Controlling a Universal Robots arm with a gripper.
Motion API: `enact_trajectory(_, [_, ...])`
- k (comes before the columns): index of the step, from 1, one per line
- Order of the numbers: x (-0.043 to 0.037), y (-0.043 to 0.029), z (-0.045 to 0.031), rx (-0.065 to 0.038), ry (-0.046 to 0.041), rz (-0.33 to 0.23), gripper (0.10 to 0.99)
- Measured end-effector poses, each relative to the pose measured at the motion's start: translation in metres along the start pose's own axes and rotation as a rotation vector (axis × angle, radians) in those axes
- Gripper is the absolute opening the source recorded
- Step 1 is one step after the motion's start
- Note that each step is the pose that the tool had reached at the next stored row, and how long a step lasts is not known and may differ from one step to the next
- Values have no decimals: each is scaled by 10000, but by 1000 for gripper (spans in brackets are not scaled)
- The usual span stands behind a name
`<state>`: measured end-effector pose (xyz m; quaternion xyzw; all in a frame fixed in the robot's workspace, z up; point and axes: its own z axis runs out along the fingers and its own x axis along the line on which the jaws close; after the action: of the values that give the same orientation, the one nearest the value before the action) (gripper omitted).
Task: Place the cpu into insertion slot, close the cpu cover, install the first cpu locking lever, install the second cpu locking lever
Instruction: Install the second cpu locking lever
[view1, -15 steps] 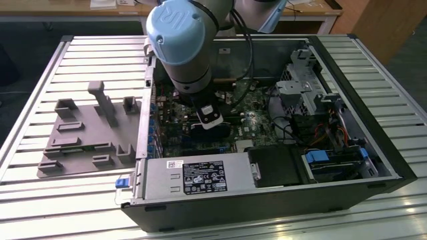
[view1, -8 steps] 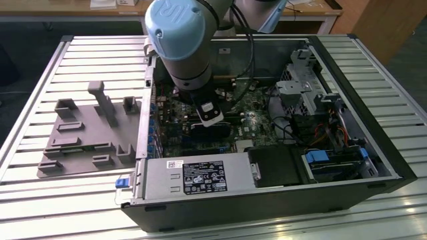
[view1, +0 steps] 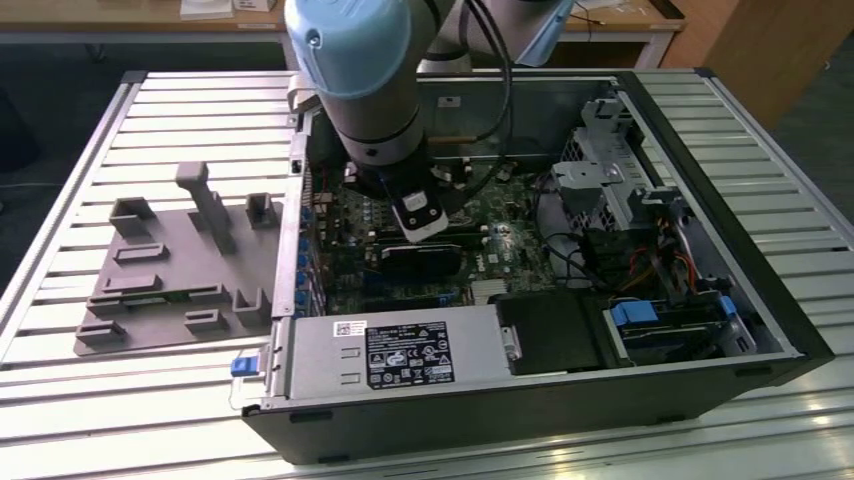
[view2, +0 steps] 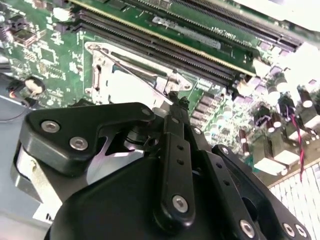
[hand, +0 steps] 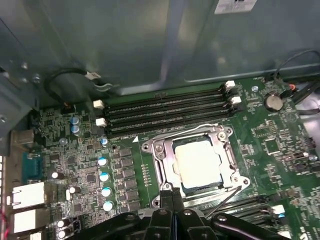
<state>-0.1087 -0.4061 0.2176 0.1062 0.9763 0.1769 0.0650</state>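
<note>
In the first wrist view the cpu lies flat in the insertion slot, right of the centre of the frame. The silvery cpu cover frames the chip and looks lowered around it. A thin lever runs slanted at the lower right corner of the socket. The gripper stands at the lower edge of the frame, just beside the near rim of the socket. Its jaws look pressed together with nothing between them. In the exterior view the arm reaches down into the open computer case.
</note>
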Motion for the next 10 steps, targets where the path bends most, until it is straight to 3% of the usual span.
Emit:
enact_trajectory(8, [-18,78,-194,8,-2,-1,102])
enact_trajectory(10, [-21,95,-236,65,-14,-7,102])
